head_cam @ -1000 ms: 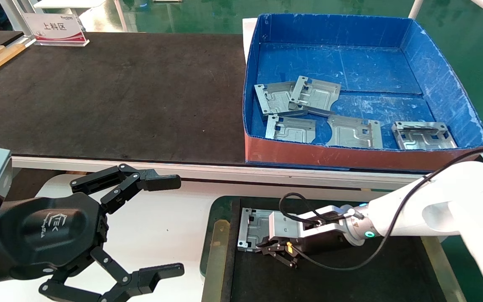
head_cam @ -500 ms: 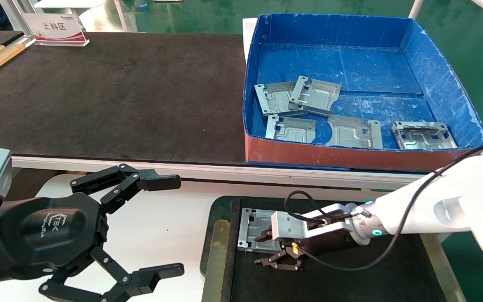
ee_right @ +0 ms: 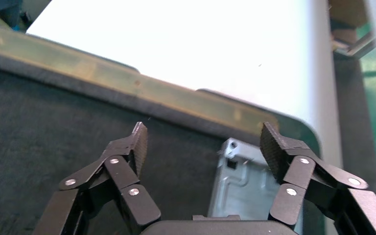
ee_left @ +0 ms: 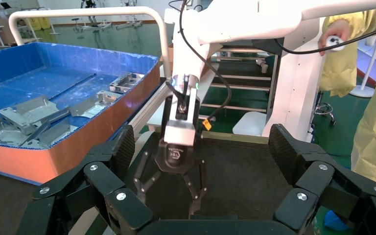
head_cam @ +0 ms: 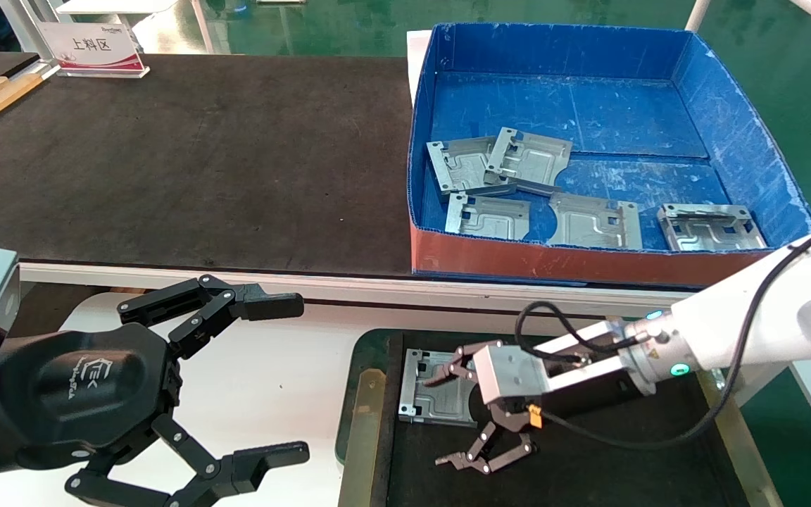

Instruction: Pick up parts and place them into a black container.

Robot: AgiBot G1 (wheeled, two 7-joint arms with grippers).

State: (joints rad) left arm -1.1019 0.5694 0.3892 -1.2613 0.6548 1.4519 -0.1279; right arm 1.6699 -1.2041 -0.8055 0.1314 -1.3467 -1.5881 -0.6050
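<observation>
Right gripper (head_cam: 453, 415) is over the black container (head_cam: 370, 415), fingers spread wide, nothing held. One part (head_cam: 430, 396) lies flat on the tray floor near its far-left corner. In the head view the upper finger (head_cam: 448, 372) overlaps the part's far edge and the lower finger (head_cam: 458, 459) sits off the part's near edge, over bare black floor. Contact can't be judged from that view.

Right wrist view: same part (ee_right: 245, 188) shows between the two pads (ee_right: 139, 142), closer to one pad than the other, with its corner tab near the tray's brass-green rim (ee_right: 127, 85) (white surface (ee_right: 200, 44) beyond the rim). Fingers clearly apart here, with the part well below the pad tips, so it's lying free.

Left wrist view adds a front-on look at the right gripper (ee_left: 175, 188): fingers splayed, hanging above the tray floor. The part itself is hidden in that view behind the left gripper's own fingers (ee_left: 122, 203).

Left gripper (head_cam: 265, 377) is parked over the white surface (head_cam: 272, 380) at the near-left, fingers wide, empty.

Five more parts (head_cam: 595, 222) sit in the blue box (head_cam: 743, 134) at the far-right of the black mat surface (head_cam: 187, 162): two overlapping at the left, three along the red front wall (head_cam: 553, 260). Left wrist view shows them too (ee_left: 29, 117).
</observation>
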